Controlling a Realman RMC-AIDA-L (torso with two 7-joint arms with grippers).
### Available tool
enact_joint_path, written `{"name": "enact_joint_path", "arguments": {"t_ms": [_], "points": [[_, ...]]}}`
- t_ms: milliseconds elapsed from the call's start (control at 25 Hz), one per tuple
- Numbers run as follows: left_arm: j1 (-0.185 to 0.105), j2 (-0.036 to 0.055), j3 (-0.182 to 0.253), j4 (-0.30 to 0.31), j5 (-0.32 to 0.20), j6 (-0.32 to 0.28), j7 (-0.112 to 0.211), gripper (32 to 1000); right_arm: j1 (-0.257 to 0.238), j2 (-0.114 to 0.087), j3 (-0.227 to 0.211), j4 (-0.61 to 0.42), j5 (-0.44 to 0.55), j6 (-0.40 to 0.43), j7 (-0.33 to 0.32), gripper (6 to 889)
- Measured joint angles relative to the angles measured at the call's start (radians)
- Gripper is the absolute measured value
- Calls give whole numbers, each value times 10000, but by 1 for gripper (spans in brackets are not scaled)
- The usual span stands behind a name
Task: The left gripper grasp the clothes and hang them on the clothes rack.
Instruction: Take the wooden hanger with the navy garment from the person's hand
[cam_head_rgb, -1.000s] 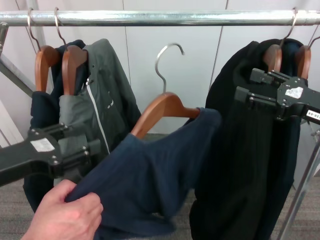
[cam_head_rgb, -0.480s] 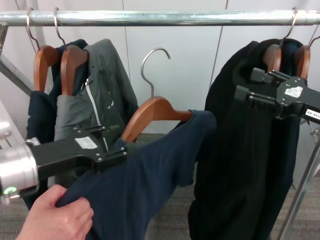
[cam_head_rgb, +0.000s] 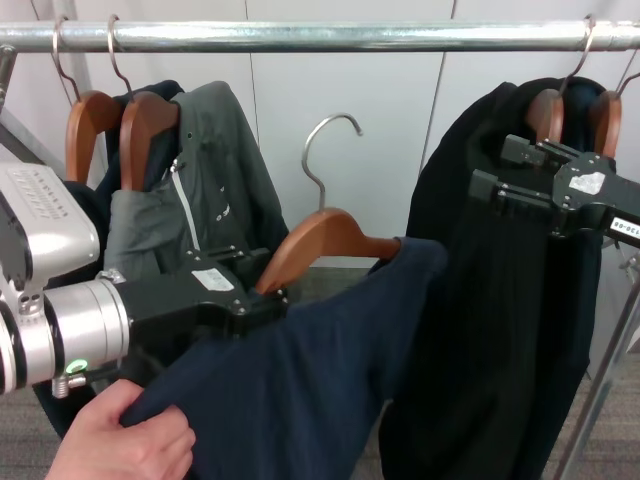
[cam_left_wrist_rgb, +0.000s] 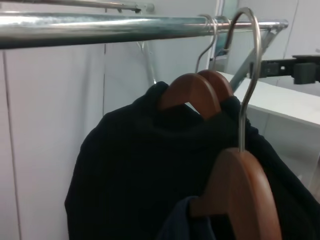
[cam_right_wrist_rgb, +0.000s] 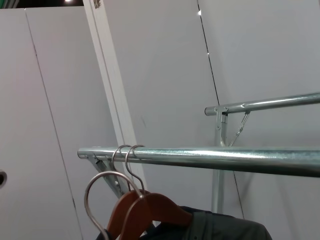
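The left gripper's (cam_head_rgb: 268, 298) fingertips are in front of the clothes (cam_head_rgb: 330, 380), whose lower part, like the hand (cam_head_rgb: 125, 445), runs off the bottom edge.

— Where's your left gripper (cam_head_rgb: 268, 296)?

— Open at the wooden hanger's lower end, the clothes (cam_head_rgb: 330, 370) draped just beyond its jaws — the hook hangs free below the clothes rack (cam_head_rgb: 330, 36).

— And your right gripper (cam_head_rgb: 487, 175)?

— Raised against the black coats (cam_head_rgb: 500, 300), well apart; a hand (cam_head_rgb: 125, 440) pinches the navy cloth below.
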Motion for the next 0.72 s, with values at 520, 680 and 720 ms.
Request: {"name": "enact_joint_path", "arguments": {"t_ms": [520,680,720], "points": [[-17,26,12,2,88,-200,-225,403,0,5,0,0,9,0,0,822],[-25,30,13,-6,90,-192,-218,269,0,12,0,0,9,-2,0,822],[-28,31,12,-7,88,-190,-207,248,0,13,0,1,9,-3,0,822]]}}
